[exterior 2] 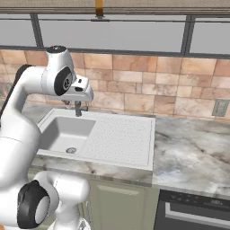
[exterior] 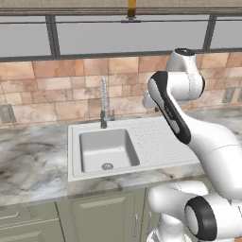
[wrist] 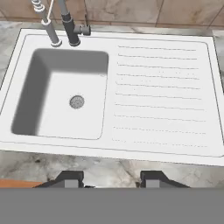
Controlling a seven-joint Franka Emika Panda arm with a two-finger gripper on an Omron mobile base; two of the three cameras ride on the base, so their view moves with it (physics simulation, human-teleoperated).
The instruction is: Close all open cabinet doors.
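End effector [wrist: 109,179] open | white sink [wrist: 166,35] | marble counter [exterior 2: 197,152] | brick backsplash [exterior 2: 148,90]

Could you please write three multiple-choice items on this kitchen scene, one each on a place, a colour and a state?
1. Where is the sink's basin?
A. left of the ribbed drainboard
B. right of it
C. behind it

2. What colour is the sink?
A. black
B. white
C. copper

3. How do the gripper's fingers stand?
A. apart, holding nothing
B. shut on a cup
C. clamped on the faucet

Answers: 1 A, the basin lies left in the hand view; 2 B, its surface is white; 3 A, a bare gap shows between the tips.
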